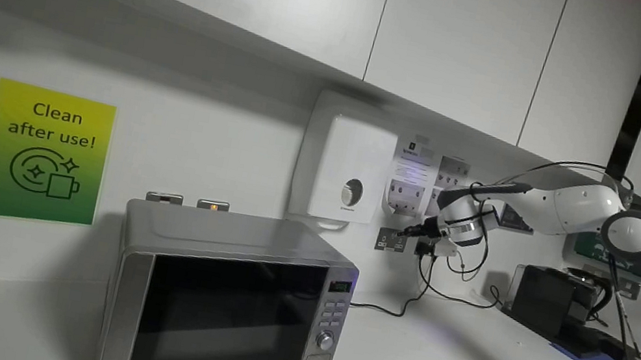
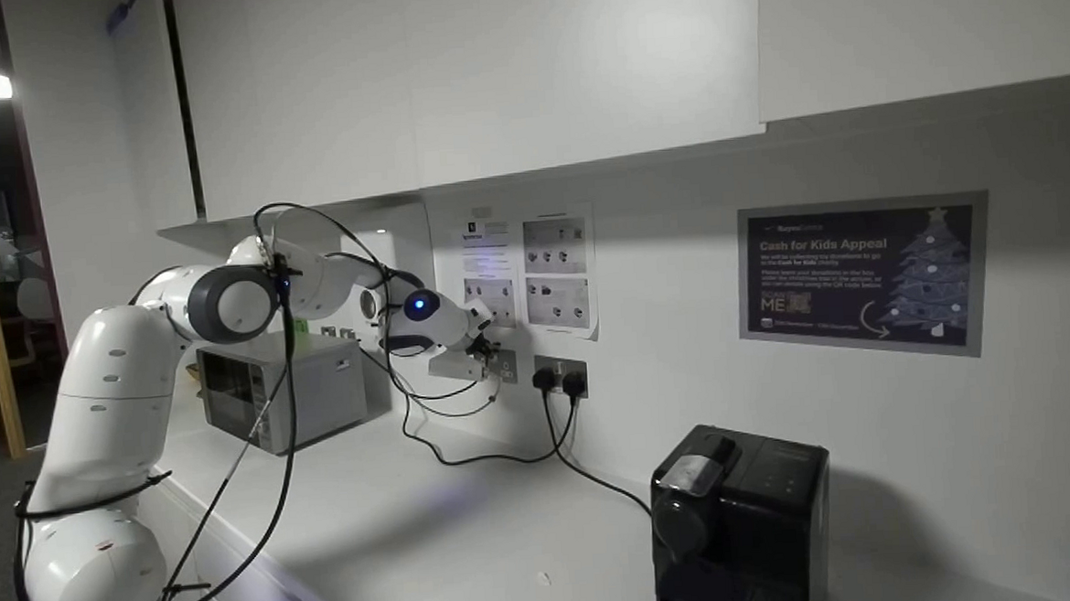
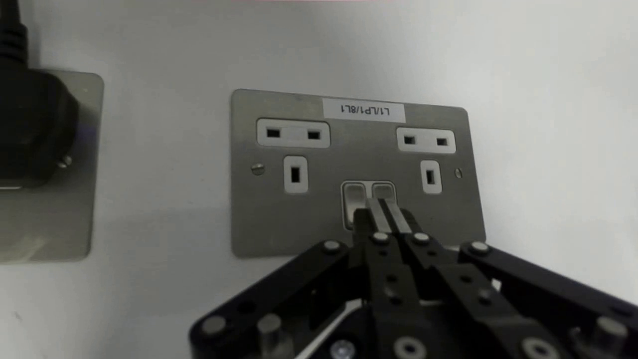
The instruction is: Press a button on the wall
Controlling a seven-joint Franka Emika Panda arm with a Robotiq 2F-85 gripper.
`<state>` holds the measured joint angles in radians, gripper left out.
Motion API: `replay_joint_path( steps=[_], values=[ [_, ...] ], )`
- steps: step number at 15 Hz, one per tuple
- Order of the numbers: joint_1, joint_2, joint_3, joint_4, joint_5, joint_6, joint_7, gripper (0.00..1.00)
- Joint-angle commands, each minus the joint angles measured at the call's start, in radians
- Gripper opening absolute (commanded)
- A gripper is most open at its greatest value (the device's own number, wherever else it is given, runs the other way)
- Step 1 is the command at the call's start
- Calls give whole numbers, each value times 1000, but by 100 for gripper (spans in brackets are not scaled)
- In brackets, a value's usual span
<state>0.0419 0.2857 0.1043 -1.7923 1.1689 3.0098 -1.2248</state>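
Closed gripper point(image 3: 383, 201) at wall switches point(image 3: 355, 196), contact unclear

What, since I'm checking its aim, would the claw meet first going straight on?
Probably the right rocker switch on the socket plate in the wrist view; the claw overlaps it there, though depth is unclear.

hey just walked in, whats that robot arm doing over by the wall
A robot arm is stretched out toward a double socket plate on the wall, apparently to press one of its two switches. The gripper is closed, holding nothing, and its tips cover part of the switches in the wrist view; whether they touch, I can't tell.
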Motion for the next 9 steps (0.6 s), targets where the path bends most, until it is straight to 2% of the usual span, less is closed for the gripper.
replay_joint_path(
  steps=[1, 9],
  values=[
    [1, 27, 13, 35, 17, 46, -43, 0],
    [-5, 55, 32, 76, 40, 72, -58, 0]
  ],
)
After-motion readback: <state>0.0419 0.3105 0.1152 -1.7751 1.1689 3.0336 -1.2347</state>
